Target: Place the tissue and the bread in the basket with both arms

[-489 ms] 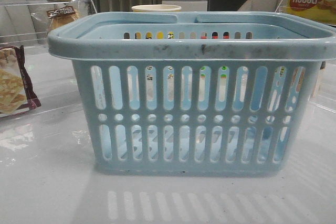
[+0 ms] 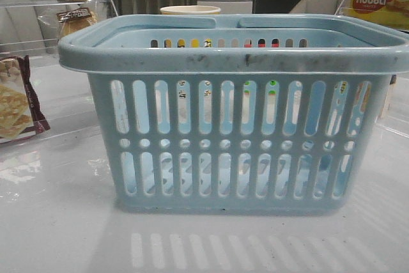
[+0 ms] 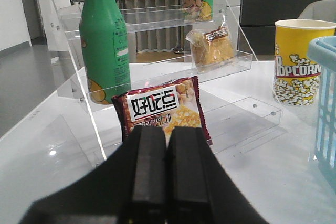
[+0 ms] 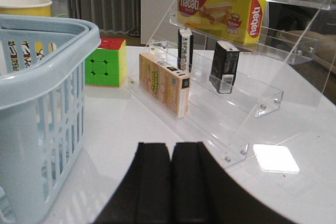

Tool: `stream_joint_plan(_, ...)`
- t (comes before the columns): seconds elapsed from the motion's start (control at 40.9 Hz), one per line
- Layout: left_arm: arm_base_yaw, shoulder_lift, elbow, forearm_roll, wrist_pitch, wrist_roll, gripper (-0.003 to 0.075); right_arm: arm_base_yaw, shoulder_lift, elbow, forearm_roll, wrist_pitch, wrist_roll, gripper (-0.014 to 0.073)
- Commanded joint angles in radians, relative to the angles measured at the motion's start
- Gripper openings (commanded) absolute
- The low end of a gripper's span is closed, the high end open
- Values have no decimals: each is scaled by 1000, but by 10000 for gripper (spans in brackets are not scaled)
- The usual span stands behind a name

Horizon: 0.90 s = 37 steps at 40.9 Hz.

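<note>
Both sets of fingers are pressed together with nothing between them: the left fingers [image 3: 166, 177] hang over the counter [image 3: 262, 182] facing a clear acrylic rack [image 3: 157, 19], and the right fingers [image 4: 170, 182] face a second rack [image 4: 252, 98] on the other side.

Judging by this, the task has barely begun. The basket [image 2: 233, 55] stands in the middle of the counter, and through its slots no bread or tissue shows inside; only things behind it peek through.

The bread [image 3: 211, 47], golden-brown in its clear bag with a dark label strip on top, sits upright on a middle step of the left rack, beside a green bottle [image 3: 105, 40] and above a maroon-edged snack packet [image 3: 164, 109] leaning at the rack's foot. A popcorn cup [image 3: 296, 61] stands near the basket's far side.

The tissue [image 4: 224, 66] appears to be the dark packet standing on the right rack, near a second dark packet [image 4: 184, 49], below the yellow nabati box [image 4: 223, 9]; which of the two is the tissue cannot be told for sure.

Both picks and both placements remain.
</note>
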Motion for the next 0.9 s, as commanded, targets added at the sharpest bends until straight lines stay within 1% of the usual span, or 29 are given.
stream_joint_plan(0.0,2,-17,-2,-4,-98,-11,90,-4,-16,2,-10,-84,-4,56)
stream_joint_plan(0.342,2,-17,-2,-4,-98,-11,90,-4,-16,1,-10,-99,-4,56)
stream_joint_plan(0.391,2,-17,-2,-4,-113,-11,90,-4,-16,1,-10,-114,-4,56)
stream_joint_plan(0.489,2,-17,-16,-8,-196,-11,90,-4,-16,-20,-9,-143,-4,56)
stream_joint_plan(0.562,0,-17,-54,-8,-245,-11,90,-4,-16,-80,-9,-127,-4,56)
stream_joint_plan(0.635,0,-15,-112,-8,-244,-11,90,-4,-16,-148,-9,-102,-4,56)
stream_joint_plan(0.782,0,12,-268,-8,-181,-11,90,-4,14,-312,-9,-14,-4,56)
stream_joint_plan(0.88,0,64,-369,-14,-125,-11,90,-4,80,-412,-10,46,-4,56)
